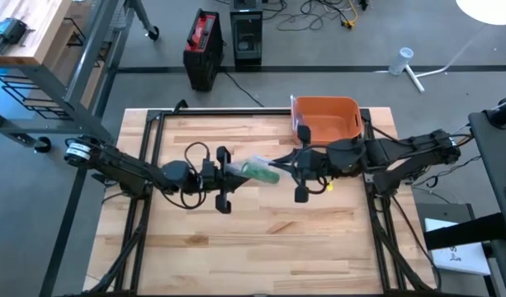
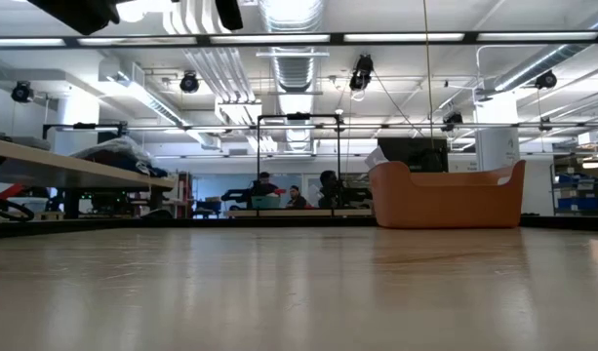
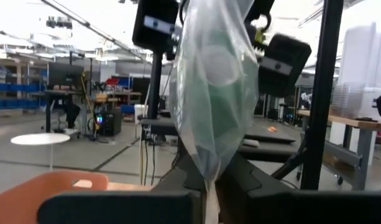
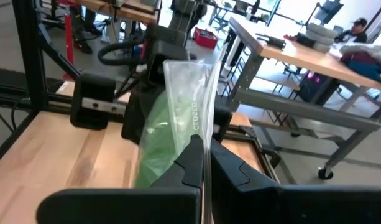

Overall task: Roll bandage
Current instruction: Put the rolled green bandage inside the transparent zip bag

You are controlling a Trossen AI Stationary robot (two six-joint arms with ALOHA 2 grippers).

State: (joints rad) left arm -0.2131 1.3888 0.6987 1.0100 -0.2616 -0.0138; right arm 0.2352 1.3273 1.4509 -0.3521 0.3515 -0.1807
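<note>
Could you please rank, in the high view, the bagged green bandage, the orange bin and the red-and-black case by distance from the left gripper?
1. Bagged green bandage: held in the left gripper, mid-table.
2. Orange bin: at the table's far edge, right side.
3. Red-and-black case: on the floor beyond the table.

1. The clear plastic bag with a green bandage roll inside (image 1: 258, 171) hangs above the middle of the light wooden slatted table (image 1: 261, 247), held between both grippers.
2. The left gripper (image 1: 233, 172) pinches the bag's 9 o'clock end.
3. The right gripper (image 1: 284, 165) pinches its 3 o'clock end.
4. The orange plastic bin (image 1: 327, 118) stands on the table at 1 o'clock from the bag, near the far edge.
</note>
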